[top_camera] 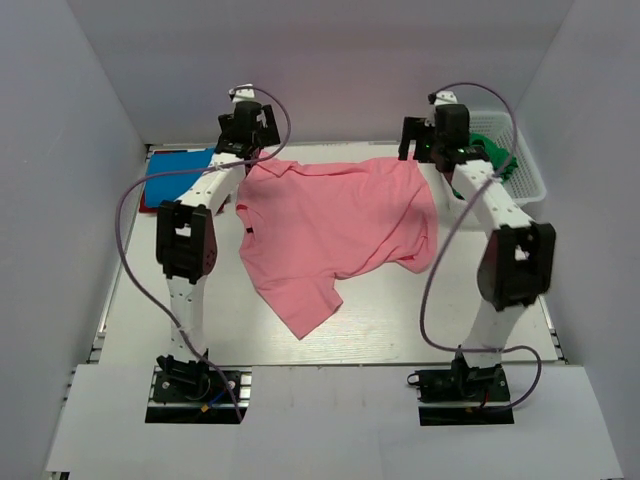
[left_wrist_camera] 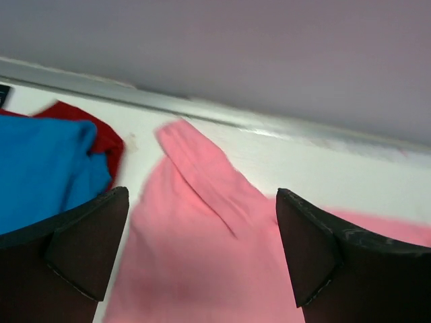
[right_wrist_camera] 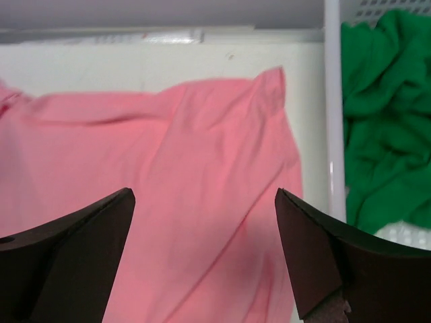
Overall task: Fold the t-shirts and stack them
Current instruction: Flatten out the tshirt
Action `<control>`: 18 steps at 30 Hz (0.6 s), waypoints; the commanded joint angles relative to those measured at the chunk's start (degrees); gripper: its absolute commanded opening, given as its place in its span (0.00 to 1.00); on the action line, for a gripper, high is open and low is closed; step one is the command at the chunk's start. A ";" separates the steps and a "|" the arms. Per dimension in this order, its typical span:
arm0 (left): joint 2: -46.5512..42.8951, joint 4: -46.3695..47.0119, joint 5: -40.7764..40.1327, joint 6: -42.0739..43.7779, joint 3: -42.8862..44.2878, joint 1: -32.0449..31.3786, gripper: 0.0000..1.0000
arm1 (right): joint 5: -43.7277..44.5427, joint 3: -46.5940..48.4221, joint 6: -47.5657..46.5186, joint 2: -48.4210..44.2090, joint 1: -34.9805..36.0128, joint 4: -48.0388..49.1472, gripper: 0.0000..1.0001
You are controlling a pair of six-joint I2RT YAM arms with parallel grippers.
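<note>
A salmon pink t-shirt [top_camera: 335, 225] lies spread and rumpled across the middle of the table. It also shows in the left wrist view [left_wrist_camera: 195, 249] and in the right wrist view [right_wrist_camera: 182, 195]. My left gripper [top_camera: 243, 140] [left_wrist_camera: 202, 222] is open above the shirt's far left corner. My right gripper [top_camera: 432, 150] [right_wrist_camera: 202, 222] is open above the shirt's far right corner. A folded blue t-shirt [top_camera: 180, 172] [left_wrist_camera: 40, 168] lies on a red t-shirt [left_wrist_camera: 94, 131] at the far left. Dark green t-shirts [top_camera: 497, 153] [right_wrist_camera: 384, 114] sit in the basket.
A white lattice basket [top_camera: 530, 175] stands at the far right, its rim [right_wrist_camera: 332, 108] beside the pink shirt. Grey walls close in the back and both sides. Cables loop from both arms.
</note>
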 commanded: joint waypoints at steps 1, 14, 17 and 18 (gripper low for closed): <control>-11.62 -4.01 13.09 -3.00 -7.19 -1.85 1.00 | -9.23 -9.64 6.53 -9.83 0.07 -1.94 0.90; -29.03 -10.00 35.01 -14.87 -44.36 -7.47 1.00 | -7.77 -42.09 19.99 -27.95 -0.37 -13.64 0.73; -31.75 -9.48 36.05 -16.45 -49.02 -9.40 1.00 | -7.68 -44.99 20.79 -27.43 -0.38 -11.63 0.67; -32.46 -8.95 36.06 -16.98 -50.00 -9.41 1.00 | -7.67 -45.00 20.79 -27.25 -0.29 -11.62 0.67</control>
